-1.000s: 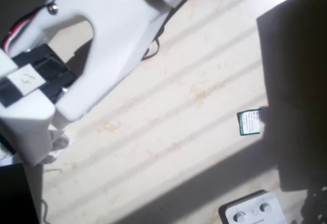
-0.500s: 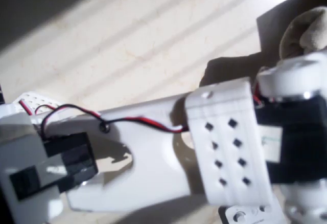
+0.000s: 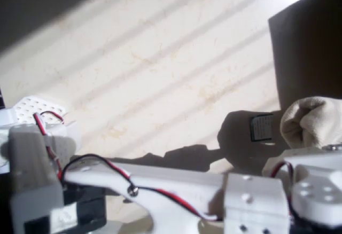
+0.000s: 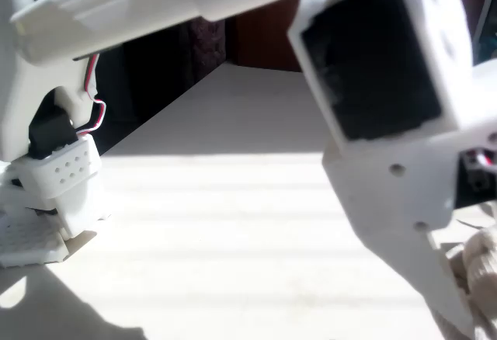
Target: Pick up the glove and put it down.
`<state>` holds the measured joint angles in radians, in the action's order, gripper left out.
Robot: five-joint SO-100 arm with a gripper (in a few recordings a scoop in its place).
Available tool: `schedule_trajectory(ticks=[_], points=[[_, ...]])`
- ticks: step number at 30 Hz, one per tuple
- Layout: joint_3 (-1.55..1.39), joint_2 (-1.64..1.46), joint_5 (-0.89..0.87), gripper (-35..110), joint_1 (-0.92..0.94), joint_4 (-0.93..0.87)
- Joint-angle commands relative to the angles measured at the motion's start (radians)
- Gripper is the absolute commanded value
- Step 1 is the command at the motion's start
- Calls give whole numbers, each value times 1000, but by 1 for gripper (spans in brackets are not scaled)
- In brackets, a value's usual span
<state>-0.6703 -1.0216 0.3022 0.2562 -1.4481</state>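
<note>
Shifted since half a second ago: glove [image 3: 311, 121] and wrist together, from the upper right edge of the overhead view down toward the lower right; arm now lower in that picture, crossing its bottom edge.

Now seen as a cream, bunched lump directly at the front of the end effector [image 3: 310, 158], touching the white head, with the thick fingers curled over. In the fixed view, visible at the lower right edge as a pale rounded form [image 4: 484, 268] just beyond the long white finger piece. Lifted clear of the worktop [image 3: 160, 68], not resting on it; underside hidden by the head.

State of the end effector: closed. Fingertips covered by the wrist housing and by the fabric in both views, but clenched, not released. Judged as probably grasping, since travelling with the wrist, but not visible as such.

Key relation for the coming move: glove straight ahead of the end effector, off to one side of the arm's line. Long axis not readable while so crumpled. For putting down, judged to need only a lowering and a release.

Just beside the end effector, to the left in the overhead view: small card [image 3: 262, 128], lying in the arm's shadow, apart from the glove. Far behind, at the arm's base: white perforated block [image 3: 36, 108].
</note>
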Motion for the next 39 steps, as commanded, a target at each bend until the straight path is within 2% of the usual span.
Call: schedule_trajectory(ticks=[1, 14, 32, 39], points=[[-66, 0, 9, 0, 26, 14], [-124, 123, 9, 0, 31, 54], [-112, 75, 11, 1, 12, 43], [-124, 71, 34, 19, 17, 31]])
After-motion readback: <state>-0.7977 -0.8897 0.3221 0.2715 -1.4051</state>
